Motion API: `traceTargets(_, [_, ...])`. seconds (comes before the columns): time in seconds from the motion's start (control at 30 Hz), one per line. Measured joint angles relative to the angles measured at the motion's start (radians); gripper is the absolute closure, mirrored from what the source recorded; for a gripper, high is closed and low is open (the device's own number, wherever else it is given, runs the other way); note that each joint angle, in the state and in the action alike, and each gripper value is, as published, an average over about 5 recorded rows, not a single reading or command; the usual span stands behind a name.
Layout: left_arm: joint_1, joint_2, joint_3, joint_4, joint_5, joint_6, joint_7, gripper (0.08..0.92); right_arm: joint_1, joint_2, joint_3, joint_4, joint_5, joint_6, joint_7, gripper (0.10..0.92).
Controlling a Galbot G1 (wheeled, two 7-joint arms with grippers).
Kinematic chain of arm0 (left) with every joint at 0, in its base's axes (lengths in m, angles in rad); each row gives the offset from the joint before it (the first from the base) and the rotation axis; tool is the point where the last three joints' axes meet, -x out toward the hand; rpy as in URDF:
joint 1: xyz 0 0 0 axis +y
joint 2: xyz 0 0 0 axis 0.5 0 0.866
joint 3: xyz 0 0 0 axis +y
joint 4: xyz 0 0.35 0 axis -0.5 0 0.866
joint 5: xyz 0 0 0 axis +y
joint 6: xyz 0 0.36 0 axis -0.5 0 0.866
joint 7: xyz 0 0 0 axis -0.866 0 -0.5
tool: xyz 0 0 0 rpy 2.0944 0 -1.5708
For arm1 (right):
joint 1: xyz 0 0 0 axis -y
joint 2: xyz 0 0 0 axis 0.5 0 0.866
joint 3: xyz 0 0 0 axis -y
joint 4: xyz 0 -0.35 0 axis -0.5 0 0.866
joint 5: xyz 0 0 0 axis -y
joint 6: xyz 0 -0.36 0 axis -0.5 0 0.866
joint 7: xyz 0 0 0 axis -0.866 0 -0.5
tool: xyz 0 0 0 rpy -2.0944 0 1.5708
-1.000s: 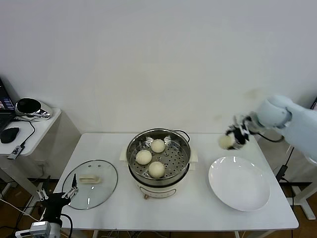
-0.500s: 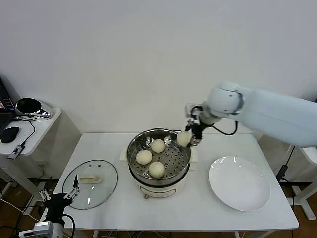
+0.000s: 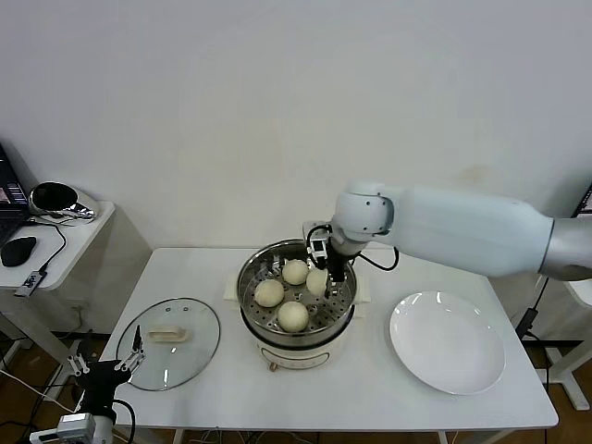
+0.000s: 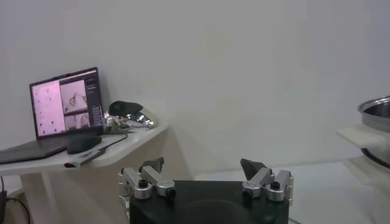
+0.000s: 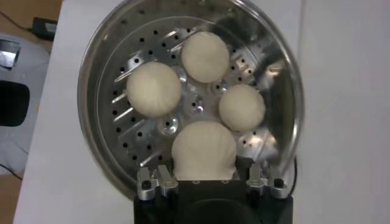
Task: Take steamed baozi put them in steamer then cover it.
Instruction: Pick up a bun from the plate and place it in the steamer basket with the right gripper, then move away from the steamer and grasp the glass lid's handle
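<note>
Your head camera looks down across the whole table [image 3: 370,388]. Your right wrist camera hangs close above the steamer [image 5: 109,55], shared by both. Your left wrist camera faces sideways, low.

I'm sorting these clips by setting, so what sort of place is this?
Probably a lab or office test area set up as a kitchen task: a plain white table against a bare wall, a steamer with baozi, and a side desk with a laptop.

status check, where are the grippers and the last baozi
Right gripper over the steamer, shut on the fourth baozi. Three baozi already on the tray. Left gripper open, parked by the glass lid on the table. Nothing in the way.
</note>
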State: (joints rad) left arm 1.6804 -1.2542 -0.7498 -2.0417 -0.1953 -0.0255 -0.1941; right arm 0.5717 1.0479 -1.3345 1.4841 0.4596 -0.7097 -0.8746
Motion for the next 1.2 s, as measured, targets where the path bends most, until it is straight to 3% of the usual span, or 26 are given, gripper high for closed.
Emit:
traceTargets(0.47, [-0.005,-0.003,-0.001,0.003,0.002,-0.002,0.000,0.177,-0.063,0.020,0.002,-0.040,-0.045,-0.012,0.005,0.388])
traceTargets(0.83, [-0.007,-0.001,-0.004,0.002,0.000,0.001,-0.001,0.177,-0.060,-0.008,0.053,-0.013,-0.046,-0.014,0.007,0.206])
traceTargets(1.2, [-0.008,0.005,-0.002,0.004,-0.005,0.000,0.001,0.177,-0.068,-0.189,0.173,0.129,-0.005,0.036,0.116,0.203])
